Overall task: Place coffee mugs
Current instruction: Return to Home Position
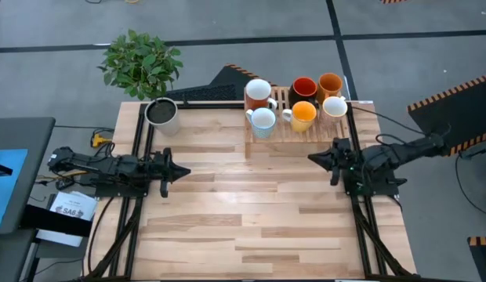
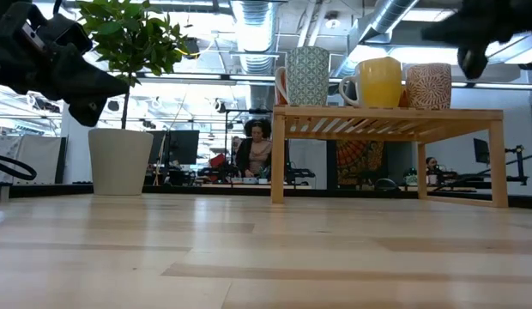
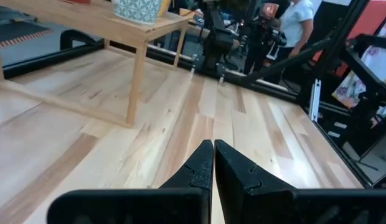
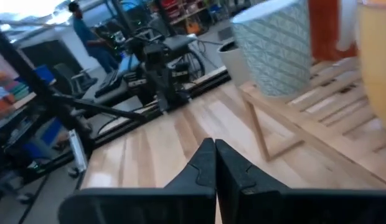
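- Worktop: light wood planks. Centre bare. One arm lies low along each side.
- Left arm: at the worktop's left edge. Left hand points inward, fingers pressed together, nothing held.
- Right arm: at the right edge. Right hand is near the shelf's front right corner, fingers closed tight, empty.
- Step in hand (judged): retn to home posn. The right hand is the one close to the shelf, so it should draw back clear of the shelf leg before any swing. Keep fingers closed, no sweep toward the mugs. The left hand has open worktop around it, so low risk.
- Shelf: low slatted wooden rack at the worktop's far edge, right of centre. Carries all six coffee mugs in two rows.
- Pot: grey-white, far left corner, well apart from the shelf. Dark soil inside. Leafy plant rises from it.
- Coffee mugs, all upright, mouths up, no contents seen:
  - Back row: terracotta mug, red mug, brown-orange mug.
  - Front row: light blue mug, yellow-orange mug, white mug.
  - Placement appears complete.
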Available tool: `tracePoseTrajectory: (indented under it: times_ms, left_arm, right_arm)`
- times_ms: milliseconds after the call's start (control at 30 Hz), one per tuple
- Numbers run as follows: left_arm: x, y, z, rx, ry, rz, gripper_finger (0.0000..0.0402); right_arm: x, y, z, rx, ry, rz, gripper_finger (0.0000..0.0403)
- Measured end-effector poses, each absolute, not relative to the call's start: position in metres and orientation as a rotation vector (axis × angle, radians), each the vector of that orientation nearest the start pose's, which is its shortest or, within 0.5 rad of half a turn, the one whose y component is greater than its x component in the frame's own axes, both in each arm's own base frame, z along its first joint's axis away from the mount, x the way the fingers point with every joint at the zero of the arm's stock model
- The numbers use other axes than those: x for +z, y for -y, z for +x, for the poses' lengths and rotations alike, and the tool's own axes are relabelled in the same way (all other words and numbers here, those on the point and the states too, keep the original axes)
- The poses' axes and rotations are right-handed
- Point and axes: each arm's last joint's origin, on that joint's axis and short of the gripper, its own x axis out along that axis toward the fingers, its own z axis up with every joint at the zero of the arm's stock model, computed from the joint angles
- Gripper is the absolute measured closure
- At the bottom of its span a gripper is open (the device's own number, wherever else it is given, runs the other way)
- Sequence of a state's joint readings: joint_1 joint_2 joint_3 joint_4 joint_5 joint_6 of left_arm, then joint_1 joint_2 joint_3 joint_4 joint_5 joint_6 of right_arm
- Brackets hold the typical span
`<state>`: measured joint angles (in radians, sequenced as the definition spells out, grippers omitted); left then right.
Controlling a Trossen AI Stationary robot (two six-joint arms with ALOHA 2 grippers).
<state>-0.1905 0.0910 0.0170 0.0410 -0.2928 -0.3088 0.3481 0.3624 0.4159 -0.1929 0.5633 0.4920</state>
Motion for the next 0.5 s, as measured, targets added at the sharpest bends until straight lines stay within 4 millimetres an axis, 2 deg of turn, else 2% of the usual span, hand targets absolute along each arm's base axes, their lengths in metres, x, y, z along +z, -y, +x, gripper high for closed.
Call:
tracePoseTrajectory:
  times_ms: [200, 367, 500]
  left_arm:
    - [0.166, 0.011, 0.101, 0.106, -0.018, -0.3, 0.0401]
    - [0.166, 0.011, 0.101, 0.107, -0.019, -0.3, 0.0401]
    - [0.167, 0.011, 0.101, 0.107, -0.02, -0.301, 0.0401]
  right_arm:
    - [0.221, -0.008, 0.095, -0.29, -0.048, 0.419, 0.0387]
    - [0.196, -0.005, 0.089, -0.268, -0.02, 0.411, 0.0378]
    - [0.18, -0.005, 0.089, -0.264, -0.013, 0.406, 0.0386]
